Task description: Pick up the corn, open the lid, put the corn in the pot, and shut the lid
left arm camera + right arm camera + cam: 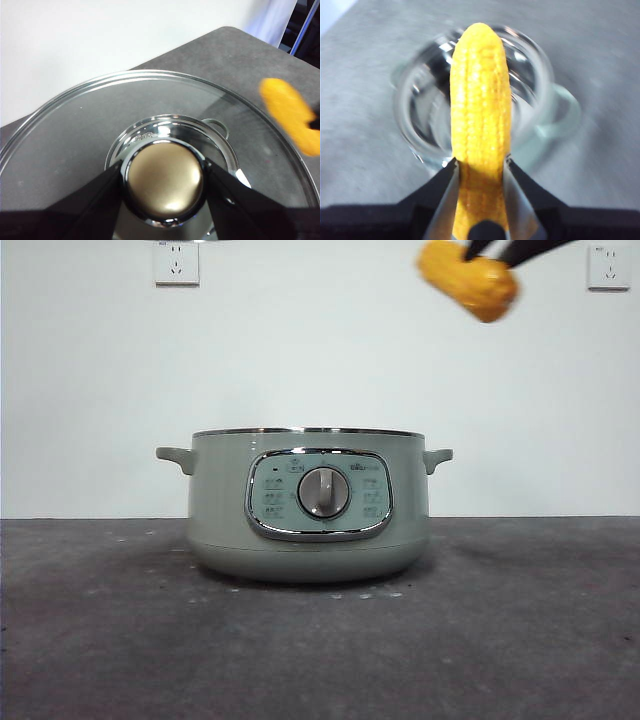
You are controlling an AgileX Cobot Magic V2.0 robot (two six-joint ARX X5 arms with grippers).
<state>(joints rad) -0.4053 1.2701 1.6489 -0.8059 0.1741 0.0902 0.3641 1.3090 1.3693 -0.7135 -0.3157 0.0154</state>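
A pale sage-green pot (308,508) stands in the middle of a dark grey table (520,640), seen level from the front against a white wall (320,360); it has a small handle on each side, a chrome rim along the top, and a chrome-framed control panel with a round dial facing the camera; no lid sits on it.

High at the upper right of the front view, well above the pot and off to its right side, the corn (468,279) hangs in the air, yellow-orange and tilted, gripped at its upper side by dark jaws that reach in from the top edge; this is the right gripper (495,252).

In the right wrist view the right gripper (481,167) has its two jaws pressed against the sides of the corn (481,100), holding it near one end so the cob points away from the wrist; beyond it, blurred, lies the open pot (540,107) with its shiny interior.

In the left wrist view the left gripper (163,182) has its two black jaws closed around the round knob (164,180) of the lid (75,130), one jaw touching each side; the clear glass dome and its chrome rim spread around the knob, and the table shows through the glass; the corn (291,116) appears as an orange blur beyond the lid's edge.
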